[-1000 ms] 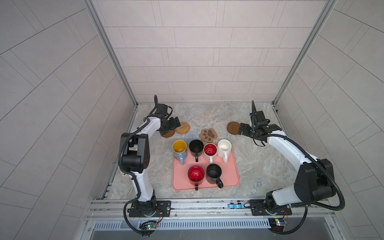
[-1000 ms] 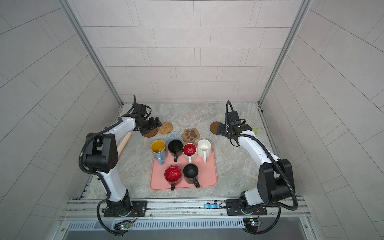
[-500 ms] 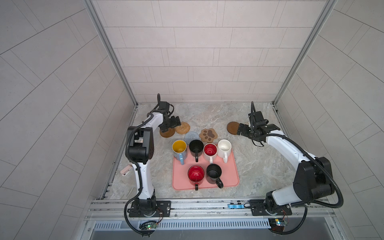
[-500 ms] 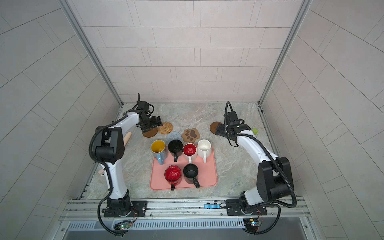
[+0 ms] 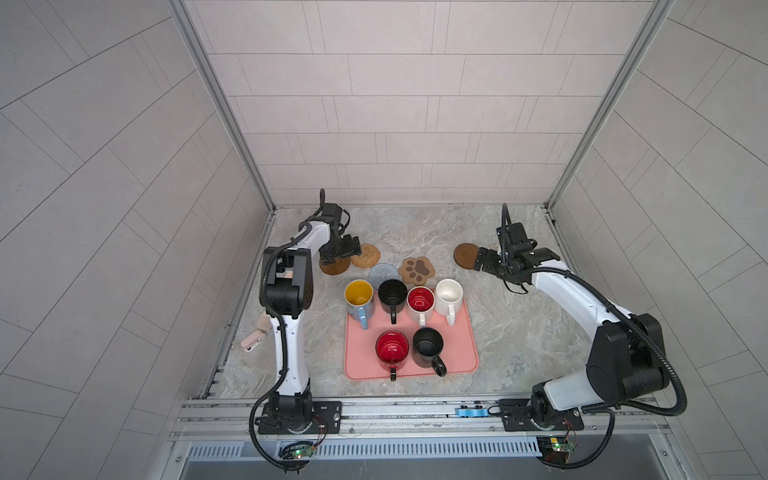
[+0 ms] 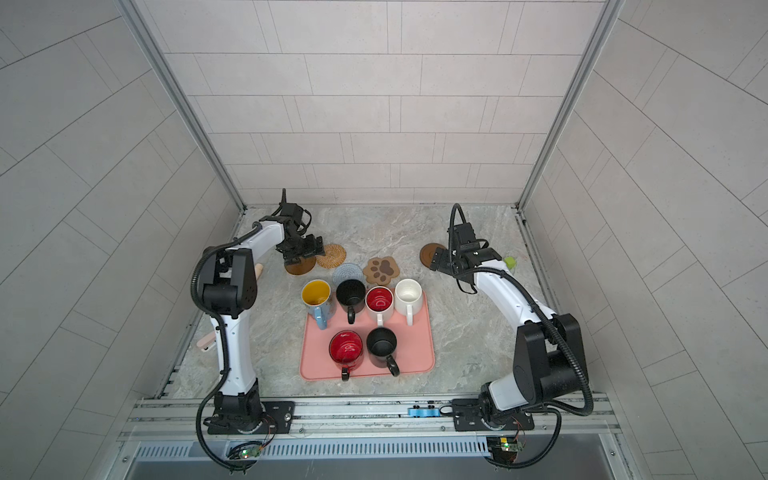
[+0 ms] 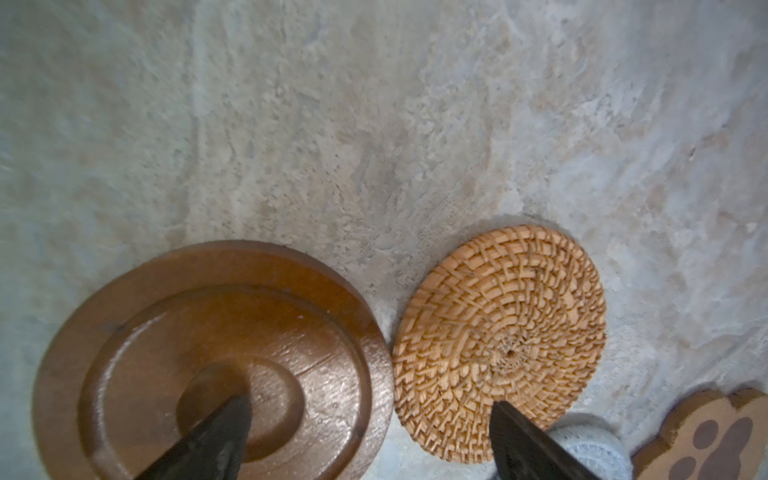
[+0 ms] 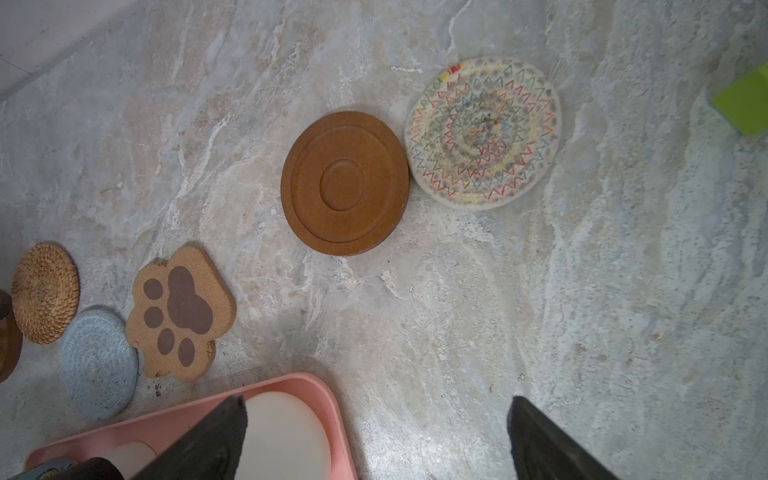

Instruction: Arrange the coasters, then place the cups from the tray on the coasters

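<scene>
The left gripper (image 7: 370,403) stood open above the left wooden disc (image 7: 216,357) and rattan coaster (image 7: 498,332); contact could not be determined. The grey-blue coaster (image 5: 380,270) lay partly hidden behind the six cups (image 5: 420,300) on the tray (image 5: 457,353). The right gripper (image 8: 378,401), open and empty, largely masked the whitish coaster (image 8: 484,133) from both top views.

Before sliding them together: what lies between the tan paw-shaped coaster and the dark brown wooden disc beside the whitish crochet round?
Only bare marble tabletop, per the right wrist view.
</scene>
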`<move>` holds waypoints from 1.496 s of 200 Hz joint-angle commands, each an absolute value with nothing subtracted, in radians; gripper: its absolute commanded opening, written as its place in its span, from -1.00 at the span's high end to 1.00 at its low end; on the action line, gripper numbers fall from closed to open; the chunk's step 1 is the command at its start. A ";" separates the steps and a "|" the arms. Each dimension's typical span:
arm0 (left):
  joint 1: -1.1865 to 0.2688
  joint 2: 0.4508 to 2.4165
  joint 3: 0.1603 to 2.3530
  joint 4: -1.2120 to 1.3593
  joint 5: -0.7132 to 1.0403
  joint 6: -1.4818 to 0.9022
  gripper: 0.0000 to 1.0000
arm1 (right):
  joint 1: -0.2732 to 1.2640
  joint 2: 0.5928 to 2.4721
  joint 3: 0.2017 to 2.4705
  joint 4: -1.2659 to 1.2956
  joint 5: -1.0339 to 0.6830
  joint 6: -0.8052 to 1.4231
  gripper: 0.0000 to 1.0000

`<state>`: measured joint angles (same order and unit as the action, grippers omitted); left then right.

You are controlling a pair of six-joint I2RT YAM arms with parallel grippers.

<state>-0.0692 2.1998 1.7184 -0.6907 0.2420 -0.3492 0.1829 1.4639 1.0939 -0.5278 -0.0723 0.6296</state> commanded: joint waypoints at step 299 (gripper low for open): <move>-0.192 2.268 1.895 -0.651 0.434 -0.420 -0.94 | 0.173 1.375 1.080 -0.644 0.000 0.559 -0.99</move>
